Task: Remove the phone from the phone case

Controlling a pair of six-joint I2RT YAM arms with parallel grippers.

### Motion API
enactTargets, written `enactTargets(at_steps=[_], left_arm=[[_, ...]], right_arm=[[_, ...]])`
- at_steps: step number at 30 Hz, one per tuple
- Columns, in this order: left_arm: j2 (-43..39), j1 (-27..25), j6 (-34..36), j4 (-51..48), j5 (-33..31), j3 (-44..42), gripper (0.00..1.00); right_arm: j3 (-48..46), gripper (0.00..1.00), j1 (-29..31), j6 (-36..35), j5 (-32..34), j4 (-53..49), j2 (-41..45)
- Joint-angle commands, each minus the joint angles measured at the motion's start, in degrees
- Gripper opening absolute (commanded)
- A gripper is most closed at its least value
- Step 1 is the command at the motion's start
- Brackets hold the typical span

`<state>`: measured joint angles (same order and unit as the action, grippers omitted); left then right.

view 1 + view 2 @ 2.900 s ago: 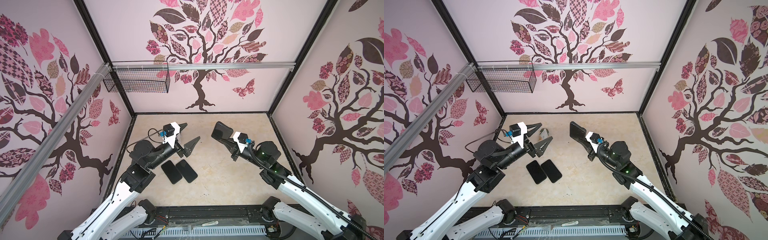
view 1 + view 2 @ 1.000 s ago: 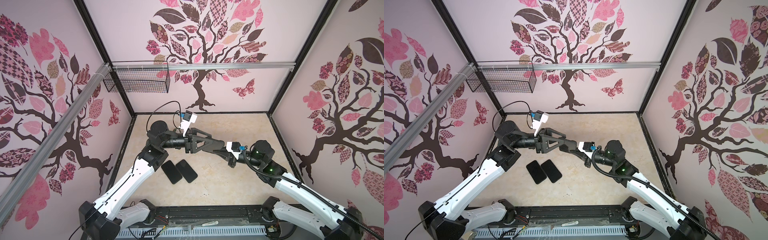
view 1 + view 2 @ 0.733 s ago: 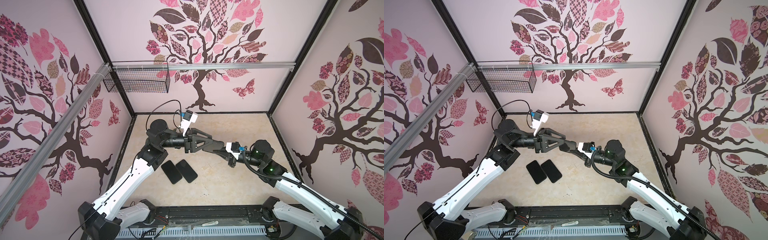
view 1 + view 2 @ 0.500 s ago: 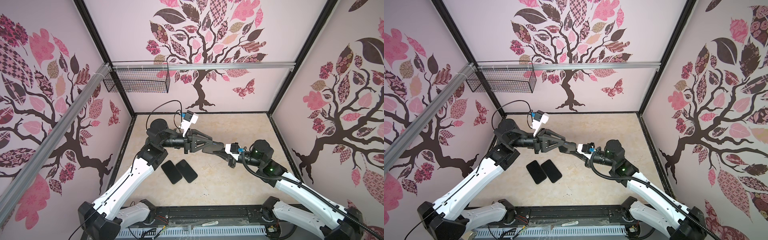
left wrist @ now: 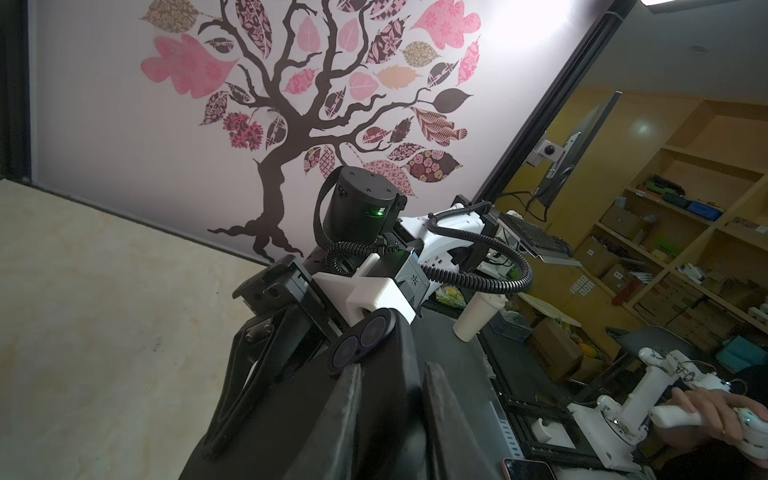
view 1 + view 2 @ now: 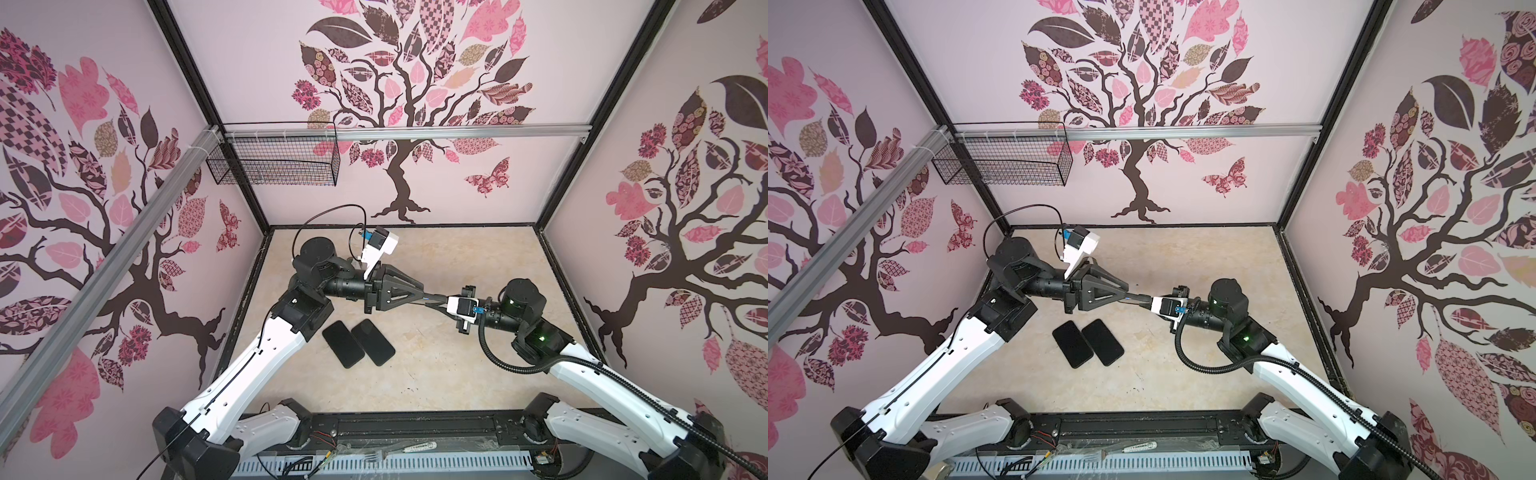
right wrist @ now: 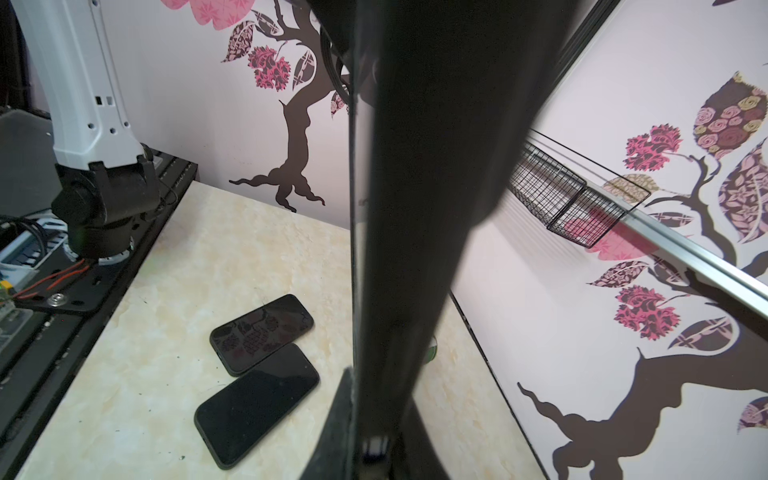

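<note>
so the cased phone is up in the air, held edge-on between both arms, off to the right of the two loose phones and a bit further back. those two lie flat on the table. right gripper is clamped on one end of it. left gripper has its fingers on either side of the other end, pinching it (camera bump shows just past the tips).
</note>
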<state>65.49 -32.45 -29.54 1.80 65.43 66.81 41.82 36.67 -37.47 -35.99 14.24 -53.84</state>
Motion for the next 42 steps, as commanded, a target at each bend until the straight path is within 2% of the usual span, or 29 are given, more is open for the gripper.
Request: enactTargets(at_steps=[1,8,16,19,21,27,29,31,33,36,38,42], left_arm=[[1.26,0.19,-1.26,-8.41,-1.94,0.98,0.18],[1.52,0.15,2.84,-14.21,-2.44,2.02,0.15],[1.68,0.18,4.27,-15.69,-5.52,2.71,0.13],[0.61,0.27,6.21,-16.12,-10.91,3.58,0.21],[-1.26,0.44,7.29,-15.38,-16.31,3.57,0.3],[-8.72,0.46,14.46,-13.17,-37.57,-0.44,0.58],[-11.34,0.46,19.99,-7.59,-39.42,-4.82,0.69],[-14.67,0.13,27.11,1.62,-37.87,-11.16,0.81],[-16.34,-0.98,33.43,3.8,-39.28,-13.88,0.87],[-16.54,-3.99,44.3,2.8,-40.07,-14.39,0.84],[-17.34,-8.87,52.26,5.2,-43.7,-16.1,0.8],[-16.86,-15.0,60.62,7.07,-47.51,-17.37,0.76]], right_arm=[[5.61,0.0,0.36,-8.99,0.62,6.12,0.9],[6.27,0.0,0.41,-10.41,1.04,6.44,1.34],[5.42,0.0,0.41,-9.58,0.48,7.04,2.21],[4.65,0.0,0.42,-6.63,1.95,6.87,2.65],[4.01,0.0,0.36,-3.61,3.8,5.87,3.25],[-0.03,0.0,0.33,2.82,10.52,6.5,6.12],[-0.38,0.0,0.34,4.79,12.6,6.5,6.53],[-0.94,0.0,0.37,6.79,13.97,7.24,6.41],[-1.21,0.0,0.34,8.89,14.53,7.99,6.18],[-1.57,0.0,0.32,11.7,14.67,10.11,5.57],[-1.24,0.0,0.29,12.95,14.13,10.45,5.08],[-1.3,0.0,0.34,13.9,13.25,10.94,4.41]])
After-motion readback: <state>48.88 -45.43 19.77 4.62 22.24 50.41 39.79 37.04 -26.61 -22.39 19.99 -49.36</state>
